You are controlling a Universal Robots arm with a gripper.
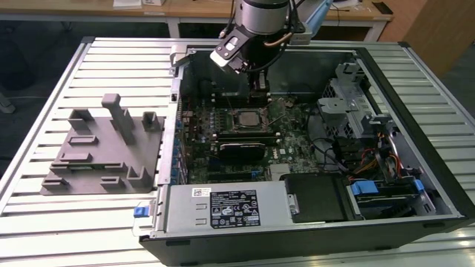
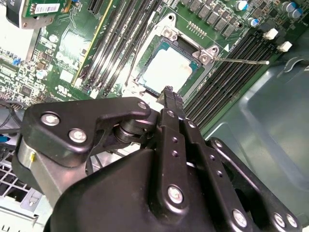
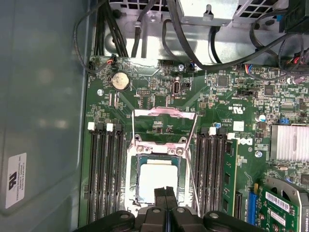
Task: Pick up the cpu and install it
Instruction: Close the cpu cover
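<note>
Gripper (image 3: 165,192) closed and empty, tips just over cpu (image 3: 155,176) in socket (image 3: 159,151), load plate (image 3: 164,112) open, memory slots (image 3: 104,169) either side

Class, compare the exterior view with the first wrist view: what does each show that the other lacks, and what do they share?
Exterior view: the grey fixture plate on the slatted table, and the labelled power supply. First wrist view: the coin battery and a white label on the case wall. Shared: the cpu lying in its socket, with the shut gripper right over it.
</note>
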